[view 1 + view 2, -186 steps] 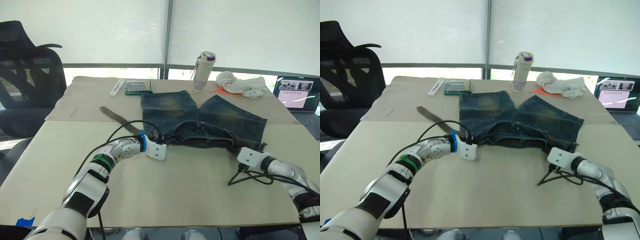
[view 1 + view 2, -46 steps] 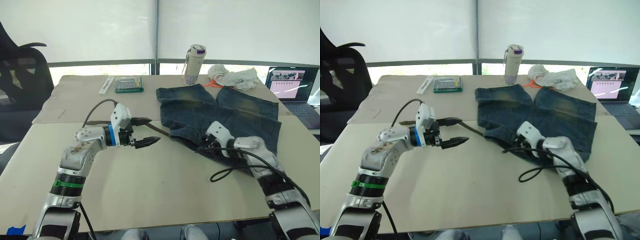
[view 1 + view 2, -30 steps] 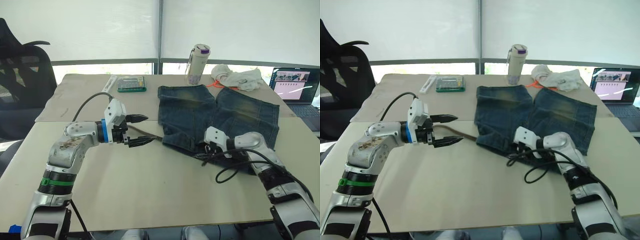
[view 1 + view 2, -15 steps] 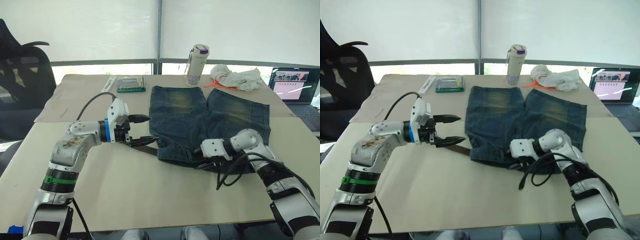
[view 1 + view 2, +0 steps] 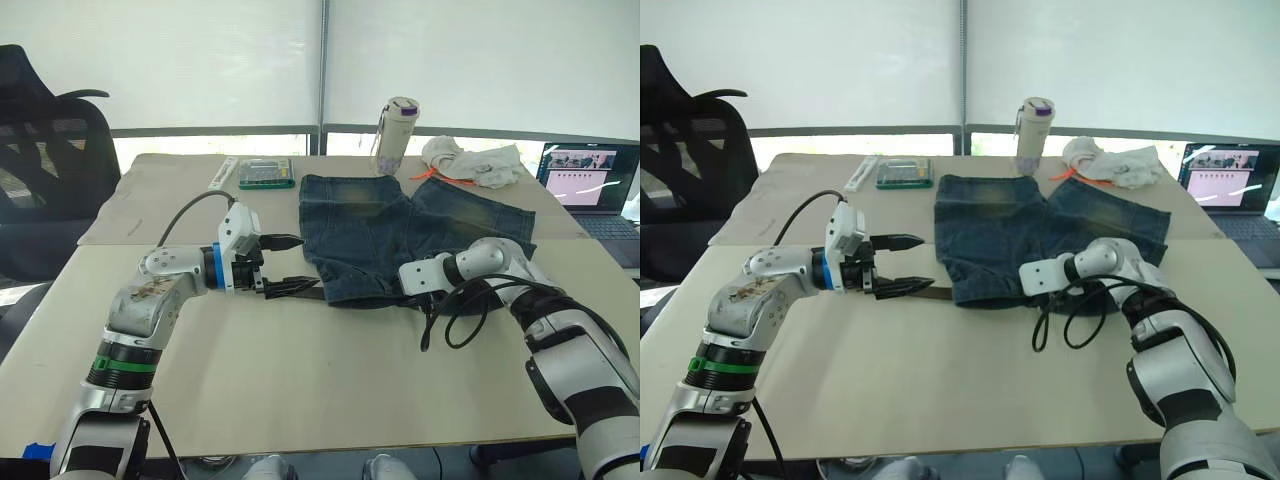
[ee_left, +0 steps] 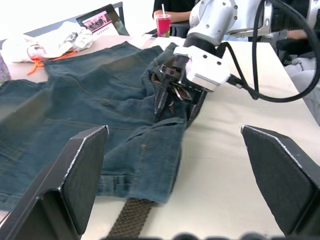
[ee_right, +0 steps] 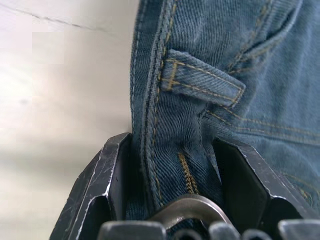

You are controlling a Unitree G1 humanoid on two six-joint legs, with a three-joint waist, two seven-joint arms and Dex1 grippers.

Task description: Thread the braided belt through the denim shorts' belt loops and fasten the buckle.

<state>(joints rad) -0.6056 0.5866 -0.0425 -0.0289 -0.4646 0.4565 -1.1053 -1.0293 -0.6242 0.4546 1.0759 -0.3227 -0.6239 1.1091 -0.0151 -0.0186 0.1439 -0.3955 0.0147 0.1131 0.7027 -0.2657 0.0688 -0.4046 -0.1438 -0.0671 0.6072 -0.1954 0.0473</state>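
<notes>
The denim shorts (image 5: 400, 235) are laid flat on the table (image 5: 300, 370) with the legs pointing away toward the bottle (image 5: 394, 136), and the waistband is held at its near edge by the right gripper (image 5: 413, 297), whose black fingers (image 7: 112, 180) are closed on a fold of waistband denim just below one of the belt loops (image 7: 202, 79); a curved silver piece, possibly the buckle (image 7: 190, 207), is seen between them at the base of the right wrist view. The braided belt (image 5: 300, 292) is seen as a short brown length sticking out of the waistband's left end, and it lies between the spread tips of the left gripper (image 5: 285, 265), which is held open and is gripping nothing. Compared with half a second ago, the shorts have been dragged slightly farther from the robot and squared up, less belt is exposed at the left end, and the right arm has been swung inward so that its gripper is now pointed across the waistband. A laptop (image 5: 588, 190) and a white cloth (image 5: 470, 163) are left at the far right of the table
</notes>
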